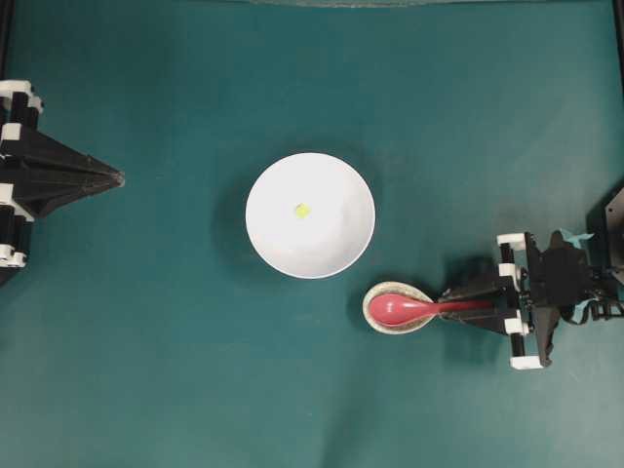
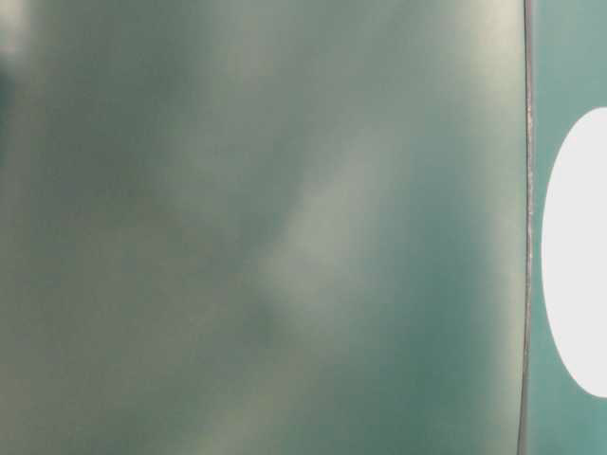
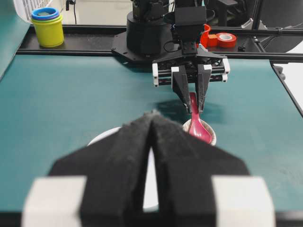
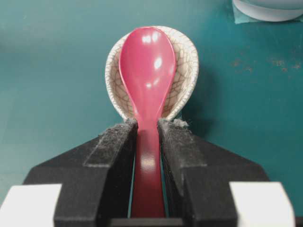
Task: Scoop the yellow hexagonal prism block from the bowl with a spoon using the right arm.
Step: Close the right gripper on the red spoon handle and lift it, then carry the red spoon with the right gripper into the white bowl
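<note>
The white bowl stands at the table's middle with the tiny yellow hexagonal block on its floor. The red-pink spoon lies with its scoop in the speckled beige rest, to the bowl's lower right. My right gripper is shut on the spoon's handle just behind the rest; in the right wrist view the gripper flanks the handle tightly and the spoon still sits in the rest. My left gripper is shut and empty at the far left, pointing at the bowl.
A yellow cup with blue rings and red tape rolls sit beyond the table's far rail, on either side of the right arm's base. The table-level view is blurred, with only a white rounded shape at its right edge.
</note>
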Controlling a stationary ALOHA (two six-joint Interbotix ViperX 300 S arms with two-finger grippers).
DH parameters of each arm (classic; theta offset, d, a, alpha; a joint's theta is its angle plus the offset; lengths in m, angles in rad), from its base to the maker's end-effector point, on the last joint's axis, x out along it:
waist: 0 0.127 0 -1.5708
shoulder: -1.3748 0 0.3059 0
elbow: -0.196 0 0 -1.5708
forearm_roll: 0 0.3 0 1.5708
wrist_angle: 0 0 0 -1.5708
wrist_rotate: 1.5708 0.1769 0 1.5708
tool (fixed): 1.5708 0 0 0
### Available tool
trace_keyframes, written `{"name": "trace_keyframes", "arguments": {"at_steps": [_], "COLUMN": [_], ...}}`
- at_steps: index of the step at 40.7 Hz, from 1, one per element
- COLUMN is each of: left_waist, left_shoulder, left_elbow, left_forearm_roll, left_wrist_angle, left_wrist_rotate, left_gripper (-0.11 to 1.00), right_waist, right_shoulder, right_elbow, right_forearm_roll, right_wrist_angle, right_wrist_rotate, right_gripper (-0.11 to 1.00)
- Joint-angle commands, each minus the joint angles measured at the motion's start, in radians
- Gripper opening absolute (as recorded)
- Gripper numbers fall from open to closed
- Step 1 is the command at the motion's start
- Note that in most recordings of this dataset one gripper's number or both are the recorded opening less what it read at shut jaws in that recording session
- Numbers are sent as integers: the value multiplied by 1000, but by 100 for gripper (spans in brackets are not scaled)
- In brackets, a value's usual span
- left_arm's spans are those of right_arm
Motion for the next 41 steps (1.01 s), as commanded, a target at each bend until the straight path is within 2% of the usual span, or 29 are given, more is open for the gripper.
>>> {"name": "trace_keyframes", "arguments": {"at_steps": [1,12,21,32,41], "left_waist": [0,0,-2,-2,0], "left_shoulder": [3,5,12,15,15], "left_elbow": [-26,-26,-25,-25,-25], "left_forearm_roll": [2,3,2,2,3], "left_wrist_angle": [-3,-3,-3,-3,-3], "left_wrist_rotate": [2,0,-2,-2,-2], "left_gripper": [0,0,0,0,0], "right_waist": [5,-8,-49,-178,-357], "right_shoulder": [-32,-155,-325,-552,-701], "right_elbow": [-2,9,2,-64,-186], "right_forearm_roll": [0,2,2,0,-2], "right_wrist_angle": [-12,20,170,494,871], "right_wrist_rotate": [-2,-40,-164,-304,-379], "right_gripper": [24,24,24,24,24]}}
